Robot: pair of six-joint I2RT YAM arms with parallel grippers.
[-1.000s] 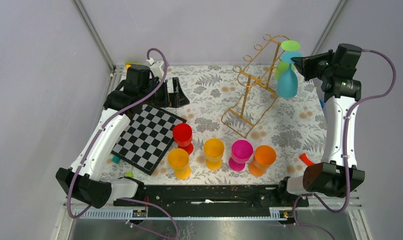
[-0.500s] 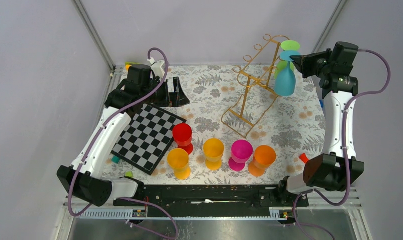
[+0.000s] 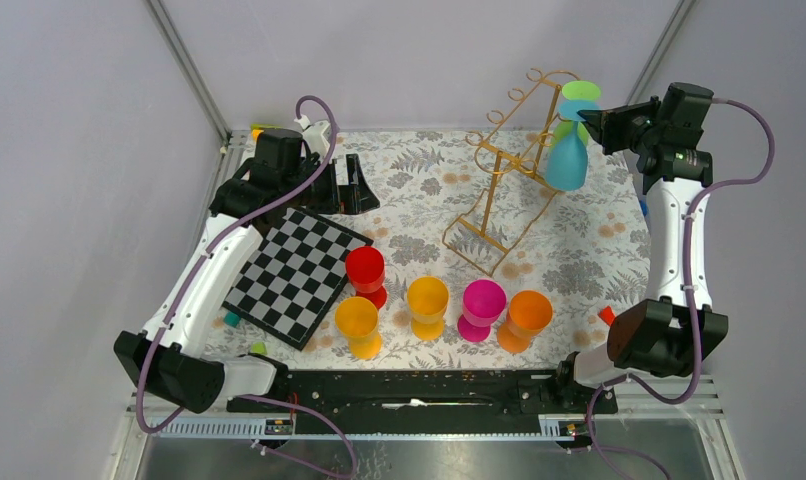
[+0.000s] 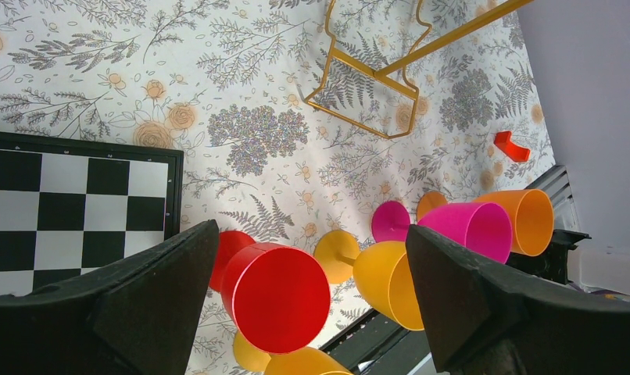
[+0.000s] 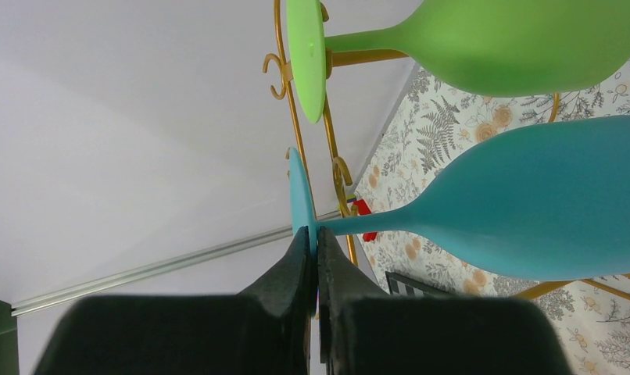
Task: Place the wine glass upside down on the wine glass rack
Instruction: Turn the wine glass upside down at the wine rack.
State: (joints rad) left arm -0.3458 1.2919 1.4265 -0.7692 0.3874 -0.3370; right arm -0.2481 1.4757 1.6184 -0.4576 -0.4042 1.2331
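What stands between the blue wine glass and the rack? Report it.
Nothing visible blocks it. The right gripper is shut on the foot of the blue wine glass, right at a curled wire end of the rack. The green glass hangs beside it, not in its path.

Tool (image 5: 313, 236) pinches teal glass (image 5: 531, 203) foot; green glass (image 5: 515, 43) on rack (image 5: 279, 31)

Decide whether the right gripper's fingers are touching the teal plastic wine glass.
Touching. The right wrist view shows the fingers pinching the teal plastic wine glass by its thin round foot.
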